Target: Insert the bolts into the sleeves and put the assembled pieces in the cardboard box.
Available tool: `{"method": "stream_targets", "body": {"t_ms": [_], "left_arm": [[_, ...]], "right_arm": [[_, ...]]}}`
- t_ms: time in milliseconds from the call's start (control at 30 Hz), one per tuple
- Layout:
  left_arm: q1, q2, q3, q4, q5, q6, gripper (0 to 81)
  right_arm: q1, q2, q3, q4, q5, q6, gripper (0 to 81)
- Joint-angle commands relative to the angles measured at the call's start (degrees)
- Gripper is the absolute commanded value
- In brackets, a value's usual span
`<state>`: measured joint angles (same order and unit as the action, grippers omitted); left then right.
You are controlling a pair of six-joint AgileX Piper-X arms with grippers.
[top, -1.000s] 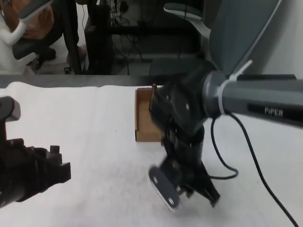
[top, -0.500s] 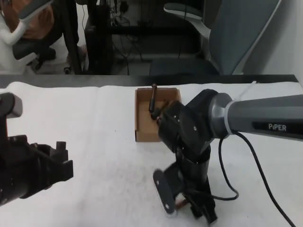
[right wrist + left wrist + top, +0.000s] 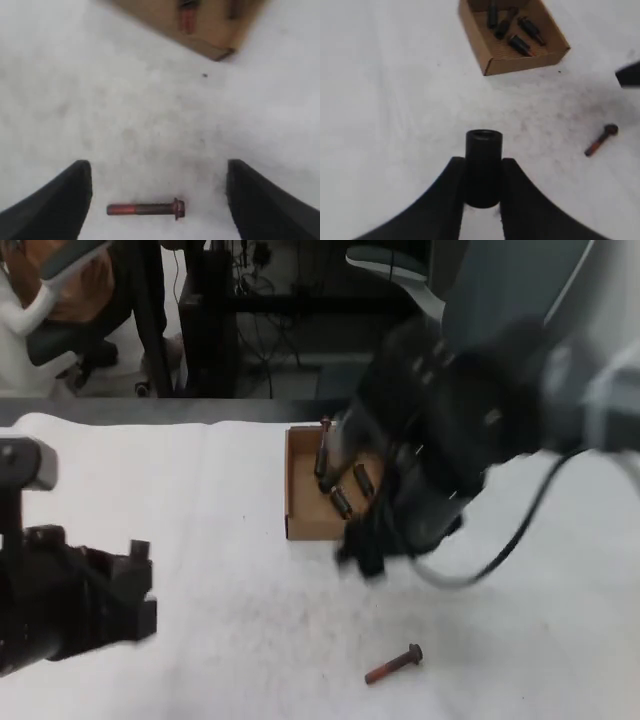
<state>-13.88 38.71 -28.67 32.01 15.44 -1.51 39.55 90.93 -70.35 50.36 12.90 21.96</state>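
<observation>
Up and back toward the cardboard box (image 3: 290, 480) has gone your right gripper (image 3: 159, 180), fingers spread wide and holding nothing. The bolt (image 3: 145, 208) now lies bare on the tabletop (image 3: 200, 540) beneath it, so that pick looks not yet made. Your left gripper (image 3: 483, 162) clamps the sleeve (image 3: 483, 145), open end forward. Several dark pieces (image 3: 512, 27) lie in the box, and nothing blocks the bolt.

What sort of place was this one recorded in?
Most likely a robotics lab or office workroom rather than a factory floor. The work surface is a bench covered in white cloth, a grey office chair and loose cables sit behind it, and a small cardboard box holds parts.
</observation>
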Motion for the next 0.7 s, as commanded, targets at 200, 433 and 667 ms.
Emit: {"method": "stream_targets", "body": {"t_ms": [200, 433, 667], "left_arm": [[0.06, -0.82, -0.07, -20.35, 19.58, 5.38, 1.7], [0.06, -3.51, -0.07, -46.11, 19.79, -14.48, 1.7], [0.06, -5.08, -0.07, -47.13, 19.91, -16.15, 1.7]], "right_arm": [[-0.10, -2.78, 4.29, 1.05, 0.58, 52.64, 70.0], [-0.10, -2.78, 11.92, 1.39, -2.30, 68.18, 45.6], [-0.80, -1.61, 16.01, -8.87, -0.62, 74.48, 48.3]]}}
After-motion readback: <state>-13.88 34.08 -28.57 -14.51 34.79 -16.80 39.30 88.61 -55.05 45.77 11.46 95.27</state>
